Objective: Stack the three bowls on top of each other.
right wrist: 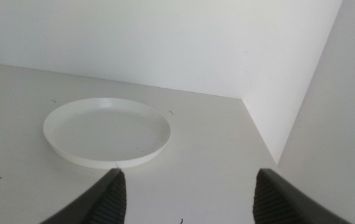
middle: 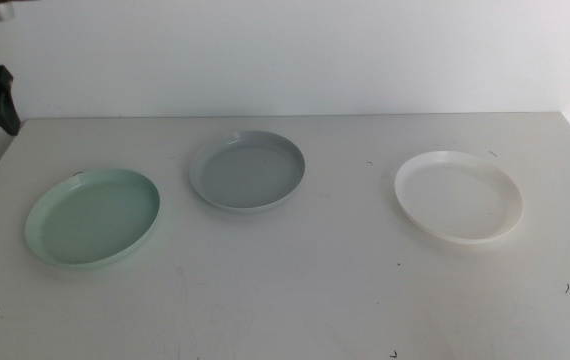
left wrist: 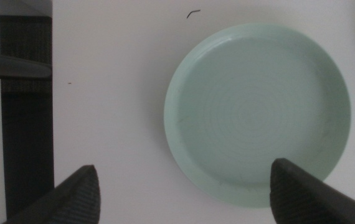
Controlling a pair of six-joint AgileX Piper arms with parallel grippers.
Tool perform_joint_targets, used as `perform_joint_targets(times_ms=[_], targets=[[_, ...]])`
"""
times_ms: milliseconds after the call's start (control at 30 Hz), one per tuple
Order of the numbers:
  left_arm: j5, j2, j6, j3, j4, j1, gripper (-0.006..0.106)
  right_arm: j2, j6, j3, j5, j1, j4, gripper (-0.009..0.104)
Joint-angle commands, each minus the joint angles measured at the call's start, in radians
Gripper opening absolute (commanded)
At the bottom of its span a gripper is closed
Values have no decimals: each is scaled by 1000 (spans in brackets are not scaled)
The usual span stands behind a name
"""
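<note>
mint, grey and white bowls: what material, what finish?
All three look like moulded plastic, though the frames leave that open.
Mint green bowl: opaque, satin sheen, faint concentric rings on the floor; the open left pincer hovers over it.
Grey bowl: opaque, glossier, soft highlight along the rim.
White bowl: thin low wall, smooth, slightly glossy; the open right pincer faces it.

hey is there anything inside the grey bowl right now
Nothing shows inside the grey bowl: its whole floor is bare in the middle view, with nothing covering it. The mint green bowl and the white bowl sit apart from it on the table, unstacked.
</note>
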Motion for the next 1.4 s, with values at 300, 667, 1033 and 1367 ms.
perform_joint_targets(times_ms=[300, 667, 1033, 1367], targets=[[-62, 176, 160, -30, -52, 13, 105, -27, -8, -7, -76, -4, -14, 52], [-132, 338, 200, -30, -101, 13, 105, -27, -8, -7, -76, -4, -14, 52], [-135, 345, 243, -30, -97, 13, 50, -27, -8, -7, -76, -4, -14, 52], [-112, 344, 243, -30, -76, 13, 0, -27, -8, -7, -76, -4, -14, 52]])
